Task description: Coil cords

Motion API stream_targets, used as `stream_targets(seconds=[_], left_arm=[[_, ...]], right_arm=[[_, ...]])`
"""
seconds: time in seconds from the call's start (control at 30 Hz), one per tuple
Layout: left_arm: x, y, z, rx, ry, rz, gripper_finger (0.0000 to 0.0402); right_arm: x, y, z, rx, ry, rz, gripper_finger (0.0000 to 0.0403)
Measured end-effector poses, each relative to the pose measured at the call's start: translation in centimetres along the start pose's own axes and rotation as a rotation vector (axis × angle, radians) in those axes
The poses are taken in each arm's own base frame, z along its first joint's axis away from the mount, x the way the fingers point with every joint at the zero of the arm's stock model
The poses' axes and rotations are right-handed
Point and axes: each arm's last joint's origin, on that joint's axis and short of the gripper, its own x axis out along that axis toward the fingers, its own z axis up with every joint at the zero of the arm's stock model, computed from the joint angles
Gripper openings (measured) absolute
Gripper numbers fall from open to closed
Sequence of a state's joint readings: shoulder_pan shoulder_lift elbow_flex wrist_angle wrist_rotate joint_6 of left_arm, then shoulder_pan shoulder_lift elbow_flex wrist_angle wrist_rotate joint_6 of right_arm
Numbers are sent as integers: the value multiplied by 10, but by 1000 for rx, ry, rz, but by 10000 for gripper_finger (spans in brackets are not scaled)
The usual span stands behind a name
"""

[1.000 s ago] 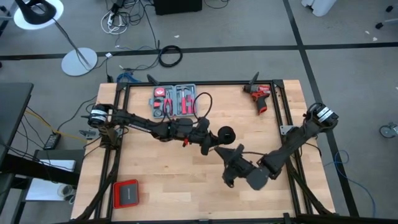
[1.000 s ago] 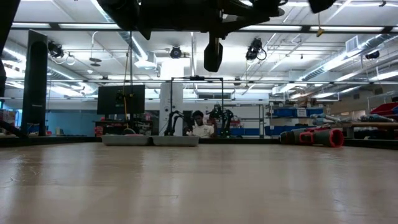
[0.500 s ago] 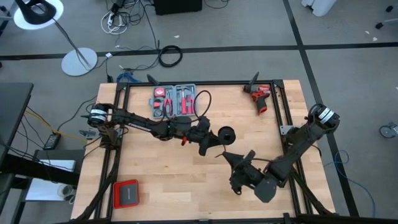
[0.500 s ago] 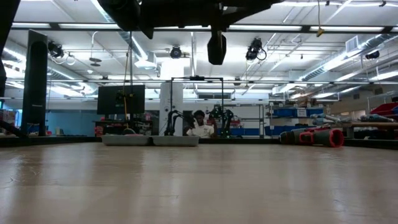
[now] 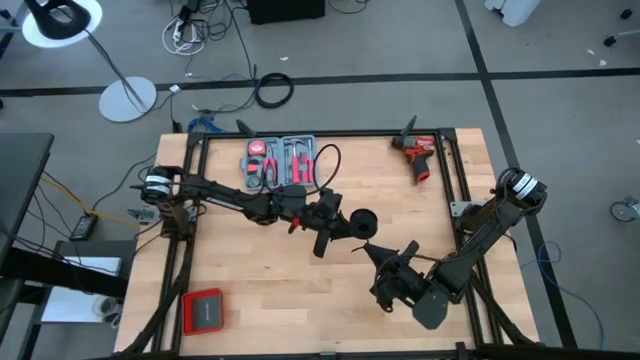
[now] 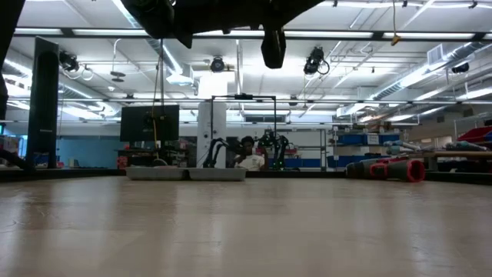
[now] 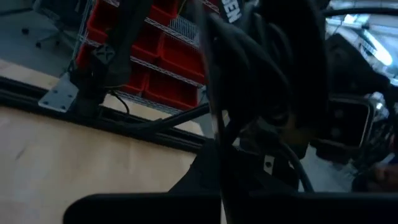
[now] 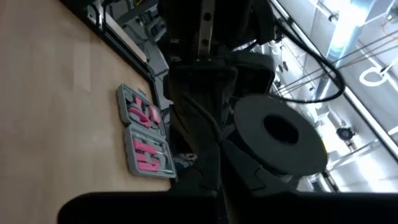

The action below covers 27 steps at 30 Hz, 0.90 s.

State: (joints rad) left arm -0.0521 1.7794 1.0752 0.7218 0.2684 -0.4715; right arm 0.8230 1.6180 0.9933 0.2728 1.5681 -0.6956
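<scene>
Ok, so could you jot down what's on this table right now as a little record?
Table: wooden, framed in black
Left end effector: shut, raised over mid-table, beside a black round reel
Right end effector: shut, raised, facing the left one
Cable: thin, black, looping up over the tool case
Tool case: grey, open, at the far edge
Drill: red, far right corner
Held items: unclear

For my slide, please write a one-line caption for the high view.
Both arms meet above the wooden table, left end effector and right end effector shut, near a black spool.
</scene>
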Motion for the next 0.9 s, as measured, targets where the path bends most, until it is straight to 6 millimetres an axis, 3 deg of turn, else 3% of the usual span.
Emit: stream_targets(seconds=[0.57,0.9], left_arm=[[2,-5,-5,157,21,9,0],[2,-7,-16,269,119,35,0]], right_arm=[[-21,9,-11,185,-51,35,1],[-33,10,-12,268,-78,59,2]])
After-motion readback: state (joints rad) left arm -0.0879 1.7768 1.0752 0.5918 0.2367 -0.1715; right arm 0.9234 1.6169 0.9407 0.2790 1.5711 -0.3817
